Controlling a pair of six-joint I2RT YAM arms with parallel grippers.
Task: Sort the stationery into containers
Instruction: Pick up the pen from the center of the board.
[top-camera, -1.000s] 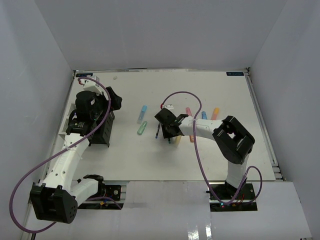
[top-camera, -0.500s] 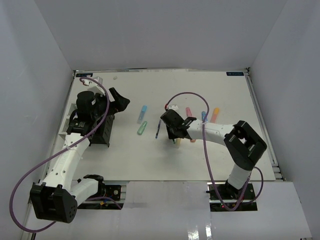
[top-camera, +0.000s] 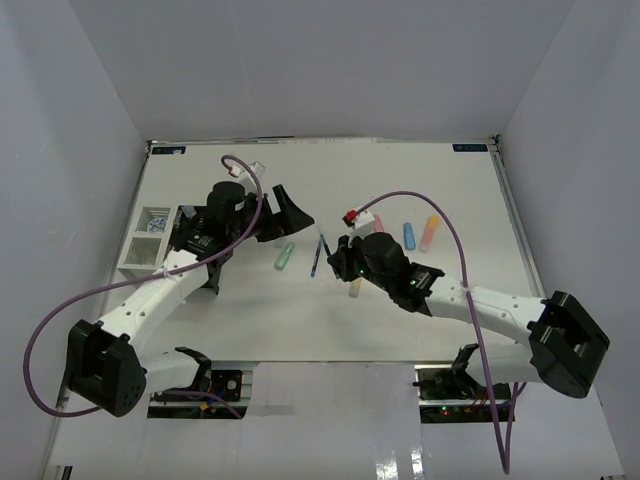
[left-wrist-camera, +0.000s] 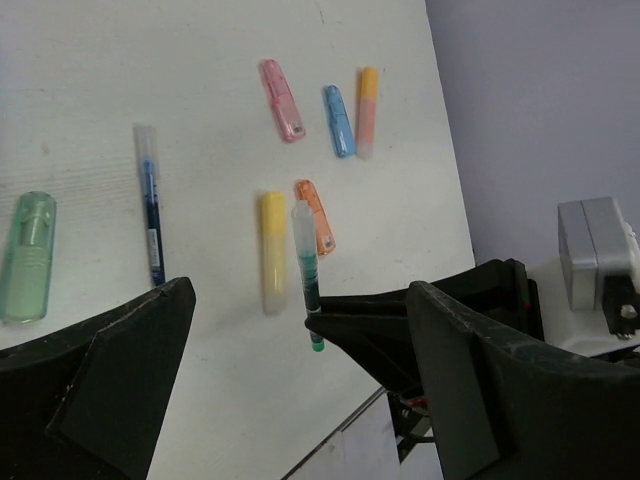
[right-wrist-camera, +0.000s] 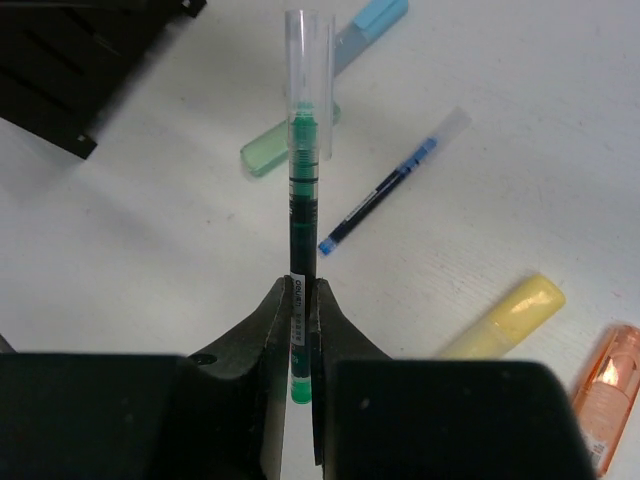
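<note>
My right gripper is shut on a thin green pen and holds it above the table. My left gripper is open and empty, just left of that pen. On the table lie a blue pen, a green marker, a yellow marker, a short orange marker, and pink, blue and orange markers. A light blue marker is hidden under my left gripper in the top view.
The white two-compartment tray stands at the left edge with the small roll in its far compartment. The black organizer is mostly hidden under my left arm. White walls enclose the table.
My left arm has swung right from over the organizer to the table's middle. My right gripper has lifted the green pen.
</note>
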